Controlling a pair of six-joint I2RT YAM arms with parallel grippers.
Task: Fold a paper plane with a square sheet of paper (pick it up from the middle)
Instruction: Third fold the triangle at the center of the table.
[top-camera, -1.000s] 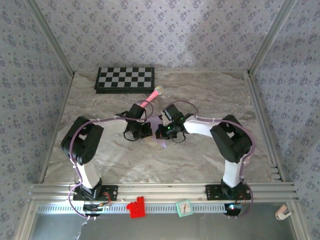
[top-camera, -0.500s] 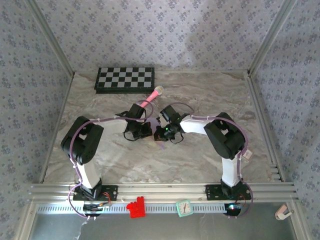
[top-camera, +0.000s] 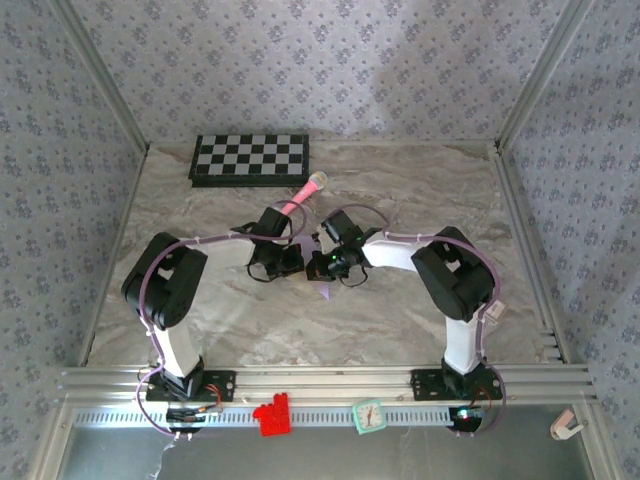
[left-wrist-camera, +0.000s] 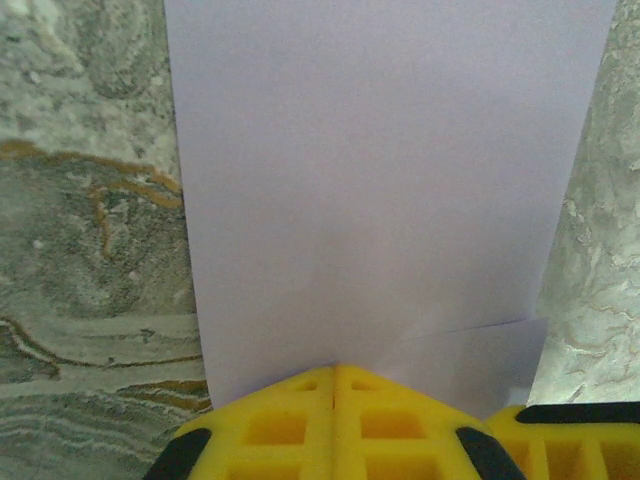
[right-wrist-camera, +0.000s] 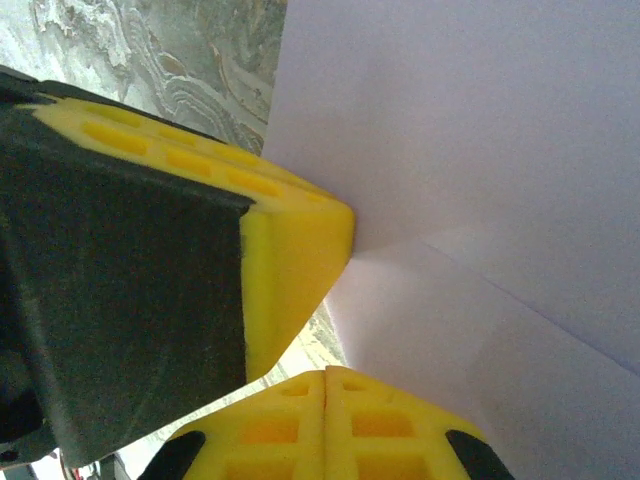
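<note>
1. Top external: the left gripper (top-camera: 296, 260) and right gripper (top-camera: 320, 266) meet tip to tip mid-way across the table (top-camera: 230, 320), over the paper (top-camera: 322, 290), both equally near it
2. Left wrist: jaws pressed together at the paper's near edge; the folded sheet's long axis runs straight ahead
3. Right wrist: jaws pressed together too, touching the paper beside the left gripper; whether they pinch it or merely press it, I cannot tell

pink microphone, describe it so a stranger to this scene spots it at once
On the marble table, find the checkered board at the far edge. Nearer than its right corner lies the microphone: a slim pink stick with a pale rounded head, unlike the flat black-and-white board.
</note>
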